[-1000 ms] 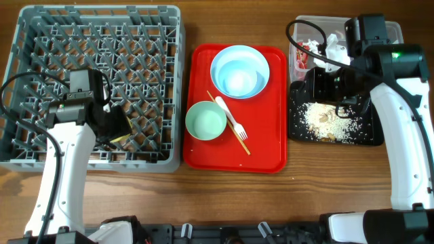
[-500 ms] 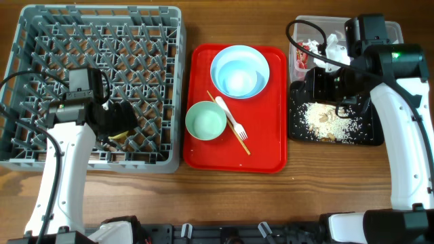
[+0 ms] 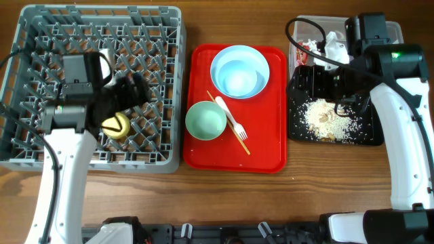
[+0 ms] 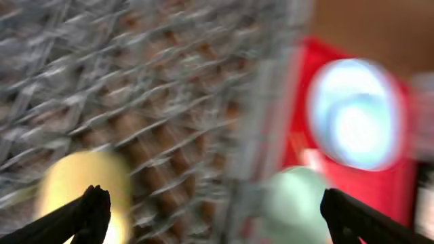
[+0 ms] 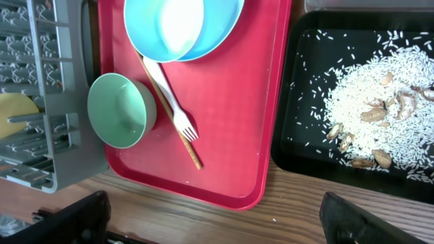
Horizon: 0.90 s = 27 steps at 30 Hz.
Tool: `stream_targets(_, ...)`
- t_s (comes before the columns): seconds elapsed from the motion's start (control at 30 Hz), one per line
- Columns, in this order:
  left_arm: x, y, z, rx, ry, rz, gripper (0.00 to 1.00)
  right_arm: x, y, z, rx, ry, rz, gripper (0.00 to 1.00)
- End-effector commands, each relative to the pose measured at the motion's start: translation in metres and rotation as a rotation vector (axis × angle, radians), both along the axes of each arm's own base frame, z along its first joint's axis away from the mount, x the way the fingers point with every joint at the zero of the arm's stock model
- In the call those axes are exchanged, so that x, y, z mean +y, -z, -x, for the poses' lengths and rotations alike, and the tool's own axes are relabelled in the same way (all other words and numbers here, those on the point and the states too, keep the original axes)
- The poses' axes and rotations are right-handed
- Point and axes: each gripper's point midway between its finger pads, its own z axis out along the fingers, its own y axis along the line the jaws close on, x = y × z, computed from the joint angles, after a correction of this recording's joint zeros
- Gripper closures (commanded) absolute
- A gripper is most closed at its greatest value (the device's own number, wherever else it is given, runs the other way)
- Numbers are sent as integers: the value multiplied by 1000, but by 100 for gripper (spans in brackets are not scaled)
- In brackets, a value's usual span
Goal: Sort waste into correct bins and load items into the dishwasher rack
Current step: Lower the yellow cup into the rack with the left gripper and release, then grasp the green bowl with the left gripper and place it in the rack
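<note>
The grey dishwasher rack (image 3: 41, 41) fills the left of the table. A small yellow cup (image 3: 115, 126) sits inside it near the front. My left gripper (image 3: 139, 91) hovers open just above and right of the cup, holding nothing. The left wrist view is blurred, with the cup (image 4: 81, 183) at lower left. My right gripper (image 3: 298, 80) is open and empty over the black tray (image 3: 373, 135), which holds rice scraps (image 3: 327, 119). The red-and-white wrapper (image 3: 324, 47) lies in the clear tub (image 3: 390, 30). A green bowl (image 5: 119, 110), pale blue bowl (image 5: 183, 24), white fork (image 5: 173, 102) and wooden stick (image 5: 178, 132) remain on the red tray.
The red serving tray (image 3: 264, 146) lies between the rack and the black tray. Bare wooden table (image 3: 305, 183) runs along the front edge. Both arms reach in from the front, the left over the rack, the right over the bins.
My left gripper opened, let go of the yellow cup in the rack and lifted up and toward the back. My right gripper's jaws spread open above the black tray.
</note>
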Motion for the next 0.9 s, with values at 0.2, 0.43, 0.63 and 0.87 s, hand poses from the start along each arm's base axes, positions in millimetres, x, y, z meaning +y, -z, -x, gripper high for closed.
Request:
stream_targets(0.2,-140,7,5,-63,351,-64,0,-84,-18,8,-23,305,61,0)
stream_targets(0.43,-219,120,38,155,565,-291,5,-84,-13,13,6,311,62,0)
stream_targets(0.63,-212,193,52,347,588,-382,45,-84,-13,14,10,311,62,0)
stream_targets(0.87,-213,195,52,350,589,-383,87,-84,-12,15,14,311,62,0)
